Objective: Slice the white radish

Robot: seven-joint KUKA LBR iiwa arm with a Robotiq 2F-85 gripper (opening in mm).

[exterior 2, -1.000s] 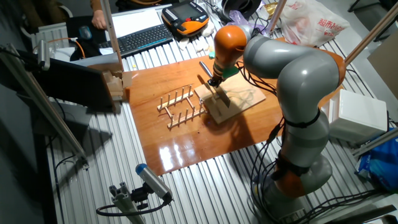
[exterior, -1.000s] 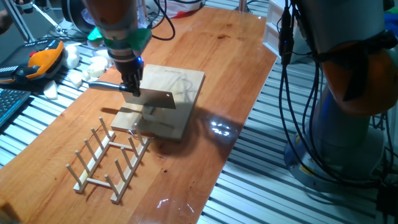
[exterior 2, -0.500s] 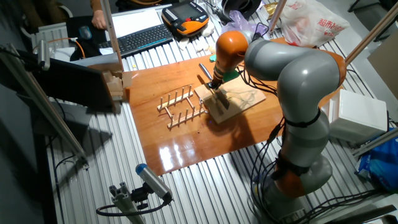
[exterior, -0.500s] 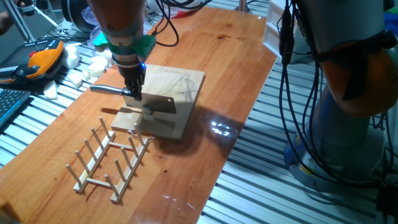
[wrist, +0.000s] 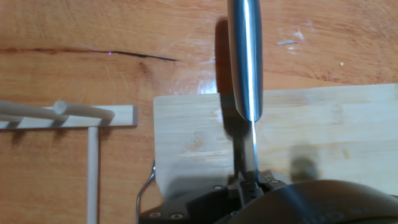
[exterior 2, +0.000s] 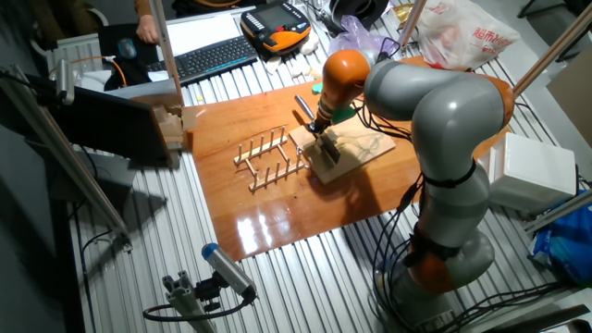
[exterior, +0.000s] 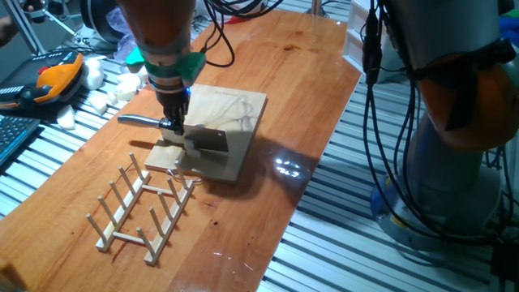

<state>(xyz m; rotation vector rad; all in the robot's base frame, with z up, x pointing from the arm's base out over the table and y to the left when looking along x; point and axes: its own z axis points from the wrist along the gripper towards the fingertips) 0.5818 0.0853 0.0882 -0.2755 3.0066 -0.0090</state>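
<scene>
While the hand [exterior: 172,123] stays out of my line of sight to its pads, I can see it is clenched on the knife [exterior: 207,139]. It grips where the metal handle meets the blade. The handle sticks out to one side and the broad blade stands on edge, low over the near part of the cutting board [exterior: 235,109]. I judge that grip is chosen so the edge points straight down and the arm's push goes through the blade into the wood. The hand view agrees: the handle and the thin spine run in one line across the board's corner.

I can pick out the white radish. The board shows a pale chunk right at the blade. The only other white pieces I can see are a pile of chunks [exterior: 122,85] beyond the far edge of the counter [exterior: 268,49], well apart from the board.

A wooden rack [exterior: 142,207] of thin pegs lies just beside the board's near corner, close enough that a sideways slip of the blade could catch it.

The counter is glossy reddish wood throwing back the lamps, set on ribbed metal rails. Around it are an orange teach pendant [exterior: 49,81], a keyboard [exterior 2: 208,55], a plastic bag [exterior 2: 462,32] and hanging cables.
</scene>
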